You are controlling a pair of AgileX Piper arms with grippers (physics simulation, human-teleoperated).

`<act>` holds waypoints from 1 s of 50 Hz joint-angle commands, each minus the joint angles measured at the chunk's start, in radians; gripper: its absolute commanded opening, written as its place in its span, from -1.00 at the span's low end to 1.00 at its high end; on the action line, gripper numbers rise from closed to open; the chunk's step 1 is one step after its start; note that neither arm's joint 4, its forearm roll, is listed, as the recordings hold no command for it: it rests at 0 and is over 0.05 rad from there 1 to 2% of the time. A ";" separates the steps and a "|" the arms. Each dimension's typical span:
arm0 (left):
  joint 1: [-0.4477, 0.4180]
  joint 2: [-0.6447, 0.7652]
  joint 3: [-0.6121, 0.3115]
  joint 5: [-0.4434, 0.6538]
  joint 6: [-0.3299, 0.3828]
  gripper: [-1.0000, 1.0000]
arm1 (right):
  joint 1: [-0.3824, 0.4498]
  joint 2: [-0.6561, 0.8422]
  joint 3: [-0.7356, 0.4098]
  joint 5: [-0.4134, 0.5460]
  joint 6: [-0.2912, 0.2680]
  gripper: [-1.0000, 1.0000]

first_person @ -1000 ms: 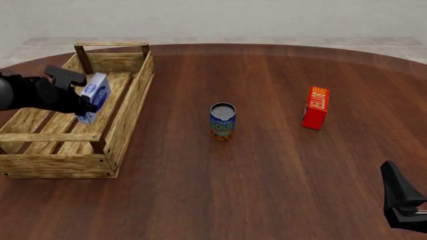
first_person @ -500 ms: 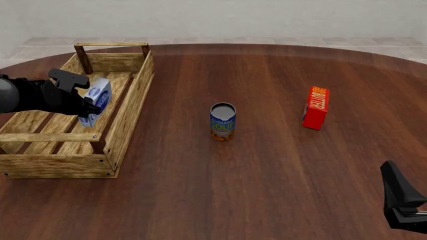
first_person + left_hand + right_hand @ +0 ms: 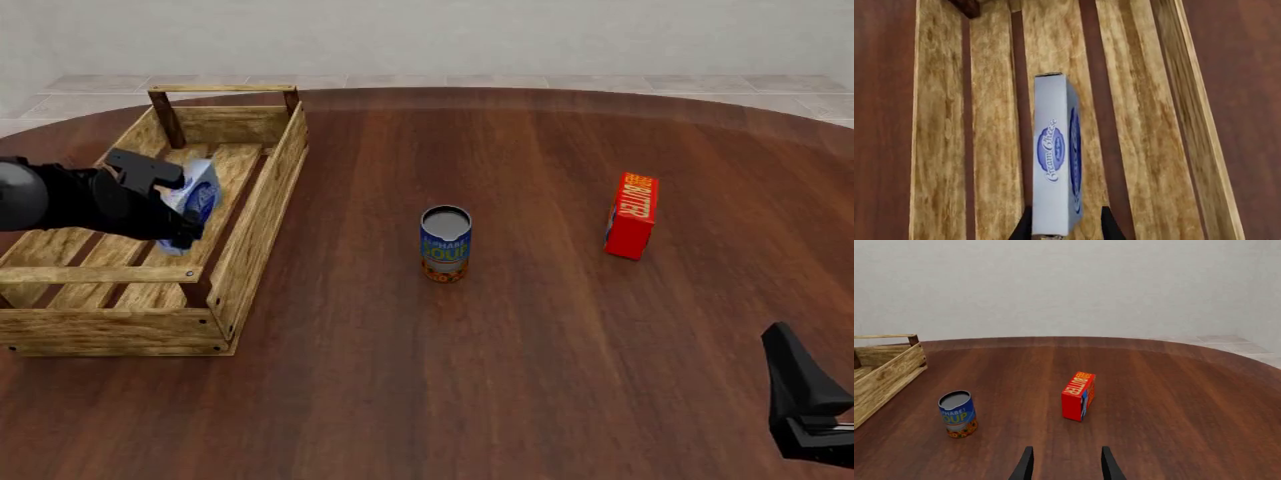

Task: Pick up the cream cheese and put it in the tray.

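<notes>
The cream cheese point(image 3: 196, 197), a white box with a blue oval logo, stands on its narrow side on the slats inside the tray point(image 3: 254, 225). In the left wrist view the cream cheese point(image 3: 1054, 155) sits between my left gripper's point(image 3: 1066, 227) fingers, with a gap showing beside one finger. The fingers are spread as wide as those of the open right gripper. In the front view the left gripper point(image 3: 171, 208) is low in the tray, with its fingers at the box. My right gripper point(image 3: 805, 405) is open and empty at the near right; it also shows in the right wrist view point(image 3: 1066, 465).
A blue-and-orange can point(image 3: 446, 243) stands at the table's middle and a red-orange box point(image 3: 630, 215) stands to its right. Both show in the right wrist view, the can point(image 3: 958, 415) and the red box point(image 3: 1077, 396), with the tray's end point(image 3: 887, 372) at the left edge.
My left gripper and the cream cheese have sunk lower into the tray and shifted slightly right. The right arm has not moved.
</notes>
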State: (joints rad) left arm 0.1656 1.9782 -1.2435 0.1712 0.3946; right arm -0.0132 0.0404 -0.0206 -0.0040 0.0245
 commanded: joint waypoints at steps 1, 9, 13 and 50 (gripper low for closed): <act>-0.004 0.004 0.008 0.002 0.020 1.00 | 0.000 -0.003 -0.004 0.007 0.001 1.00; -0.016 -0.026 0.015 0.010 0.028 1.00 | 0.000 0.000 -0.006 0.006 0.000 1.00; -0.015 -0.039 0.017 0.011 0.039 1.00 | 0.000 0.000 -0.006 0.006 0.000 1.00; -0.027 -0.149 0.069 -0.004 0.057 1.00 | 0.000 0.000 -0.007 0.006 0.000 1.00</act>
State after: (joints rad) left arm 0.1521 1.8703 -1.2035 0.1736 0.4555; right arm -0.0130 0.0408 -0.0270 0.0018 0.0245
